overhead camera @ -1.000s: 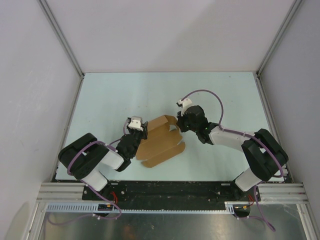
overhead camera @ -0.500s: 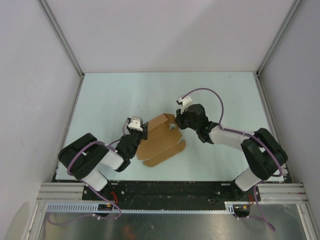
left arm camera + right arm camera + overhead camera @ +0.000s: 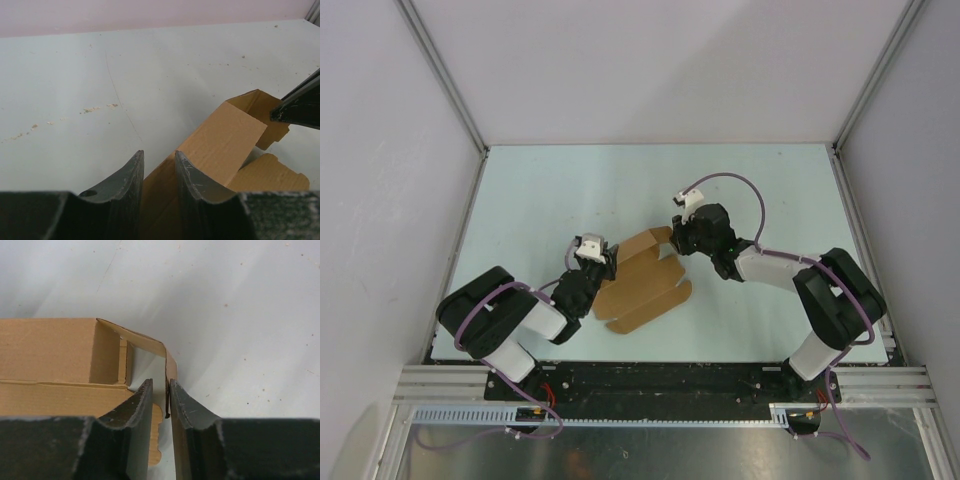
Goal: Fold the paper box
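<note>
The paper box (image 3: 645, 283) is a tan cardboard piece, partly folded, lying mid-table between both arms. My left gripper (image 3: 603, 268) is at its left edge. In the left wrist view the jaws (image 3: 159, 152) are part open around a raised brown wall of the box (image 3: 225, 140), which fills the gap between them. My right gripper (image 3: 675, 243) is at the box's far right corner. Its jaws (image 3: 160, 381) stand open, and a thin upright flap (image 3: 171, 367) rests against the right finger with a gap on the other side. The box's open end (image 3: 50, 350) lies to the right.
The pale table (image 3: 540, 200) is enclosed by white walls with aluminium corner posts (image 3: 450, 90). A metal rail (image 3: 670, 385) runs along the near edge behind the arm bases. The right gripper's dark finger (image 3: 300, 105) shows at the right edge of the left wrist view.
The right gripper's jaws have opened slightly around the corner flap, and the wrist has shifted slightly toward the far side. The left gripper and the box have stayed in place.
</note>
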